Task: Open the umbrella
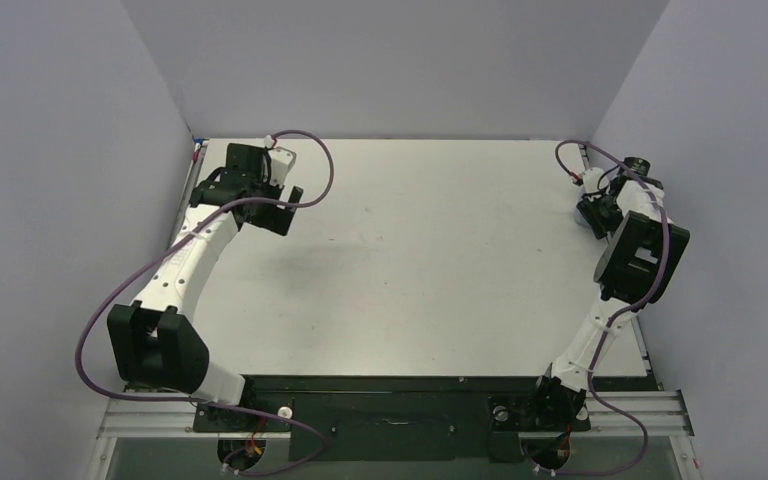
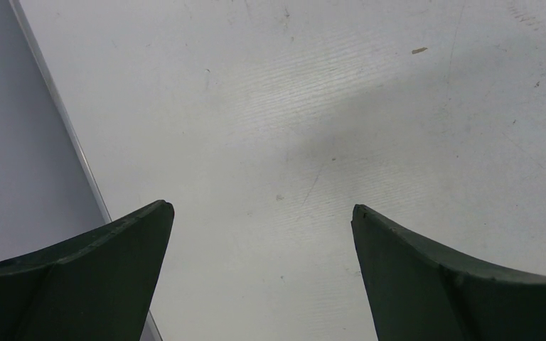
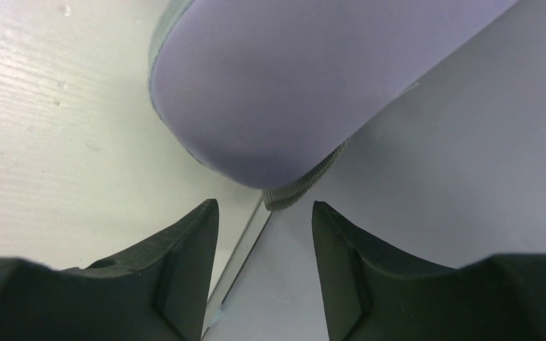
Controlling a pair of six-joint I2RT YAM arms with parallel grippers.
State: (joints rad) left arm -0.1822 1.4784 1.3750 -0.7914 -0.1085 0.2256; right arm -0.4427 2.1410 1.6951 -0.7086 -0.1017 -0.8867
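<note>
Left gripper stands wide and empty by the table's left rim. Right gripper stands half-spread and empty at the right rim, lavender umbrella just ahead.

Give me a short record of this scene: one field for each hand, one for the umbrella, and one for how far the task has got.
left hand: open wide, holding nothing, above the table near its far left corner
right hand: fingers apart, nothing between them, at the table's far right edge
umbrella: only a rounded lavender part shows, just beyond the right hand's fingertips, not gripped
task progress: no open canopy in any view
</note>
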